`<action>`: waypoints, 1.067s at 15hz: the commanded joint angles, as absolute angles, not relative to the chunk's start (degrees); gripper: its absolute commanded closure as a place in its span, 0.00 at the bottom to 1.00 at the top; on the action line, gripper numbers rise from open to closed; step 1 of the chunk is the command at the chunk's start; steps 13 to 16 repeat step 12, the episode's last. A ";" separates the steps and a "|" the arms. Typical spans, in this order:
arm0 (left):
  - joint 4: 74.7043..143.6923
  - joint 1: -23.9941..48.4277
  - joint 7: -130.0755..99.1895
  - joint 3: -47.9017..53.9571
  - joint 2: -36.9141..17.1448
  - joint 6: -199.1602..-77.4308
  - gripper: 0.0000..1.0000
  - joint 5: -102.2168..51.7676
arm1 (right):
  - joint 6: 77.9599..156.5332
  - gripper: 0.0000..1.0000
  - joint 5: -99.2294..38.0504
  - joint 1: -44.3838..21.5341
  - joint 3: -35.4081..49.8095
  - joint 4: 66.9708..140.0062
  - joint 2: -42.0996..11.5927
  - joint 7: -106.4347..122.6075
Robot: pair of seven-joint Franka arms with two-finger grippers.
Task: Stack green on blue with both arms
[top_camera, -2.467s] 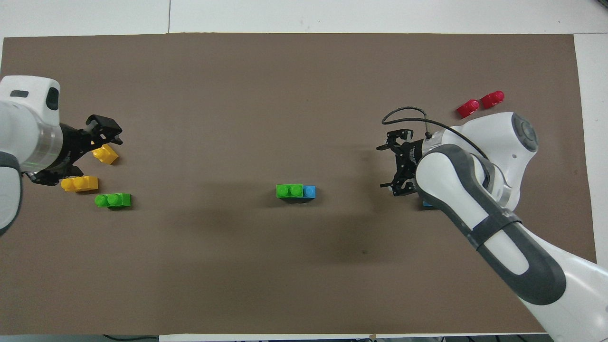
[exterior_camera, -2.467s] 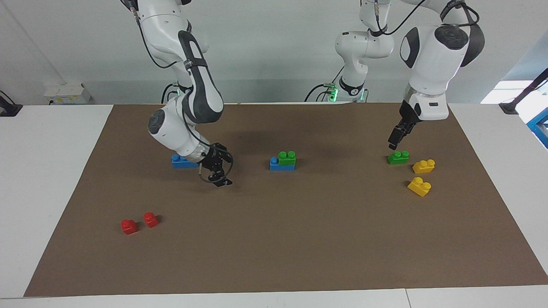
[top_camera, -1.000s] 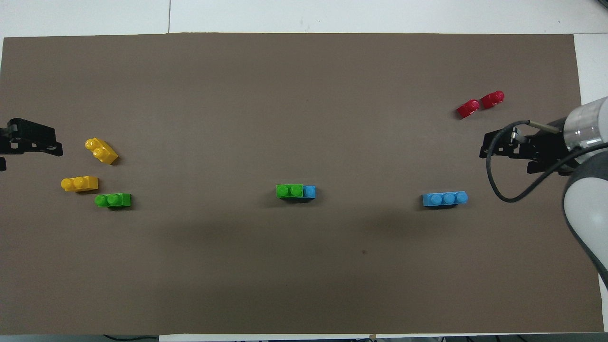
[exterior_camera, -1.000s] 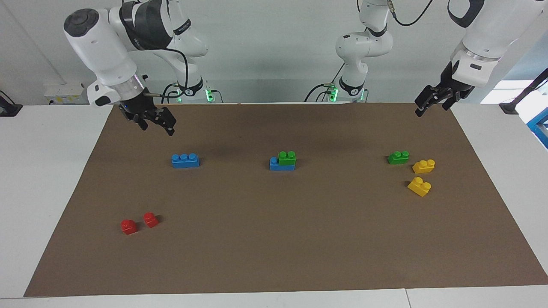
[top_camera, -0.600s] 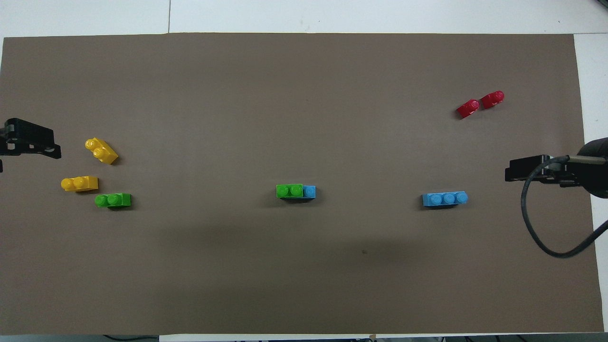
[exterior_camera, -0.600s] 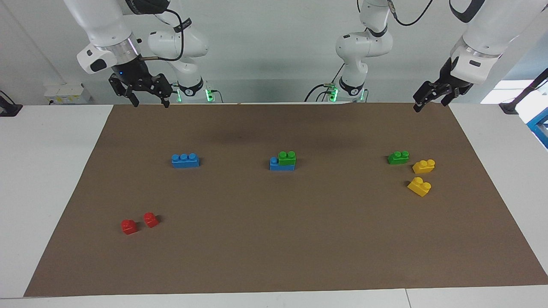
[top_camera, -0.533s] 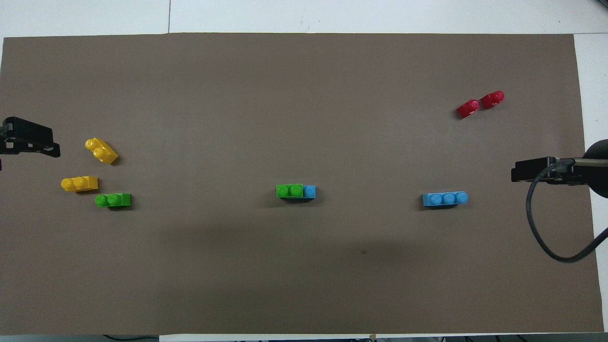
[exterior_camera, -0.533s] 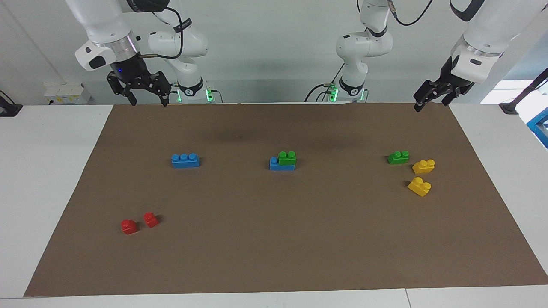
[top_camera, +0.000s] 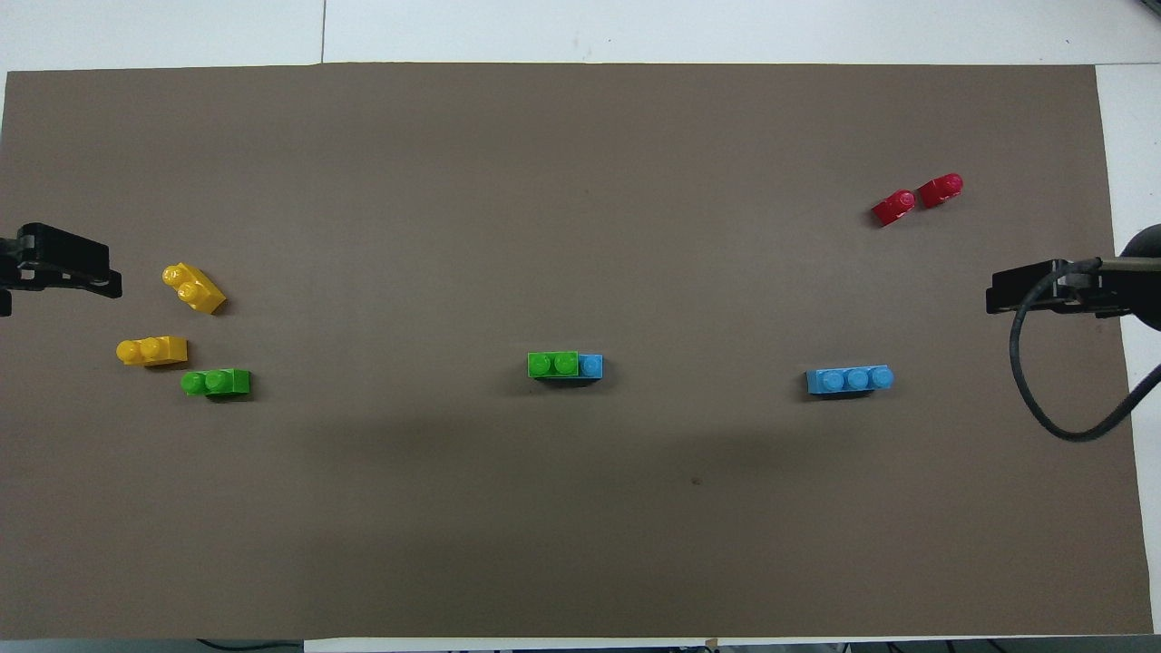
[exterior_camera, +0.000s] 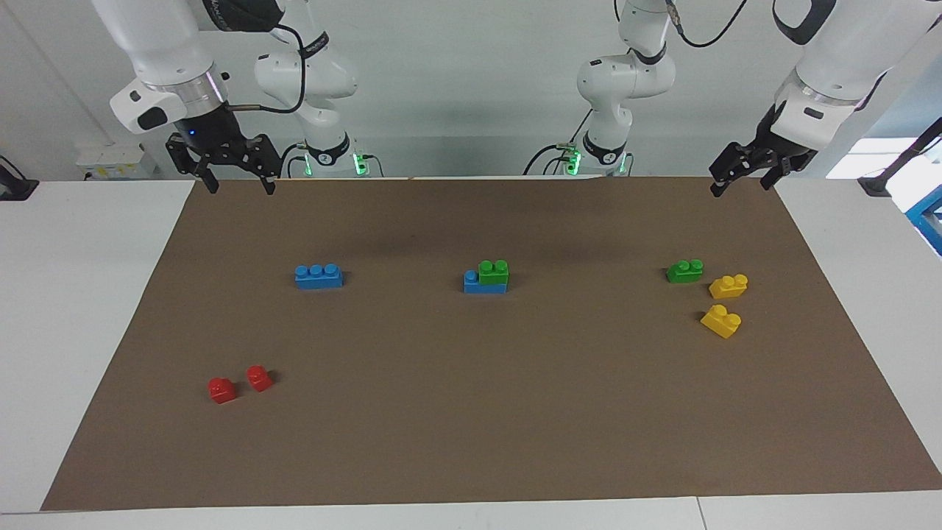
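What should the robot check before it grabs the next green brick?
1. The loose green brick has nothing on it: ok.
2. The loose blue brick has bare studs: ok.
3. The left gripper is empty, jaws open: ok.
4. The right gripper is empty, jaws open: ok.
5. The yellow bricks lie close to the loose green brick, not touching: ok.
6. The stacked green brick sits on its blue one: ok.

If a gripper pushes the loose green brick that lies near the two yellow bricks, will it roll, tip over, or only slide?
The loose green brick would probably only slide: it rests flat on the brown mat, with no rounded side to roll on. It looks low and wide, so tipping seems unlikely. It appears to be rigid, light plastic, and a push toward the yellow bricks might knock them.
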State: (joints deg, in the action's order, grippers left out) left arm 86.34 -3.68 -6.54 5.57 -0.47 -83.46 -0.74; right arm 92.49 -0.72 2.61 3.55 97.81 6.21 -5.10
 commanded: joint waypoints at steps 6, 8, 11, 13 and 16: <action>85.87 -3.60 -5.10 5.01 -0.44 -83.58 0.00 -1.32 | 91.14 0.00 0.96 4.13 3.96 95.89 4.83 -3.69; 85.96 -3.60 -4.83 5.01 -0.44 -83.58 0.00 -1.32 | 91.06 0.00 0.97 4.13 3.96 95.98 4.92 -3.69; 86.04 -3.60 -4.75 5.10 -0.35 -83.58 0.00 -1.41 | 91.05 0.00 0.97 4.13 3.96 96.15 5.01 -3.69; 86.04 -3.43 -4.75 5.01 -0.35 -83.67 0.00 -1.32 | 91.05 0.00 0.97 4.13 3.96 96.07 5.01 -3.60; 86.04 -3.43 -4.75 5.01 -0.35 -83.67 0.00 -1.32 | 91.05 0.00 0.97 4.13 3.96 96.07 5.01 -3.60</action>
